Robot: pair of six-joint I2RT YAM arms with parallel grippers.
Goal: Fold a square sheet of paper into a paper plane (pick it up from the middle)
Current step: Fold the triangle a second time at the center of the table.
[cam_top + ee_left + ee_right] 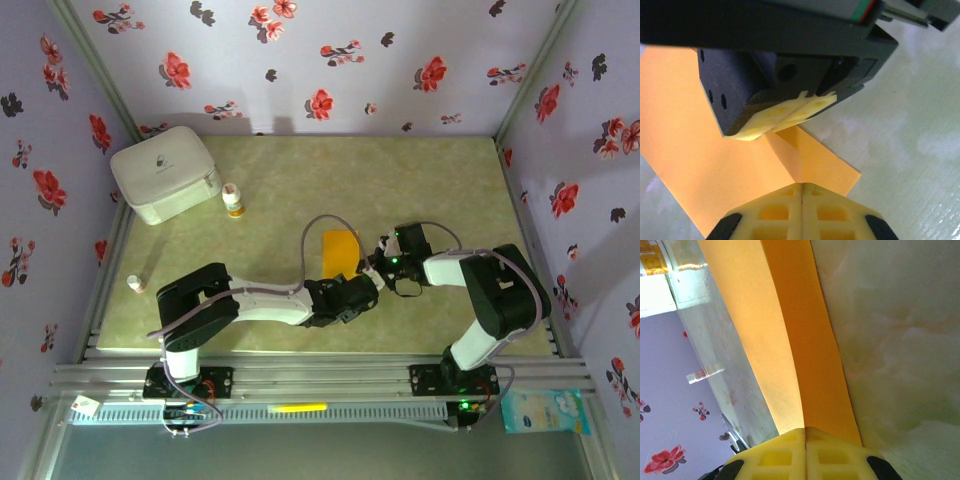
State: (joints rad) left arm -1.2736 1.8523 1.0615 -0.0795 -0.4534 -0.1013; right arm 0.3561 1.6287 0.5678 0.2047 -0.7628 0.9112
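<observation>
Both claws (802,186) (805,430) pinch orange paper (340,248).

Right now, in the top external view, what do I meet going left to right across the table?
white case → small white bottle with orange label → square sheet of paper → right arm

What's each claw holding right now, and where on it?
Both are shut on the orange sheet of paper: the left claw and right claw each pinch a raised crease near its edge.
</observation>
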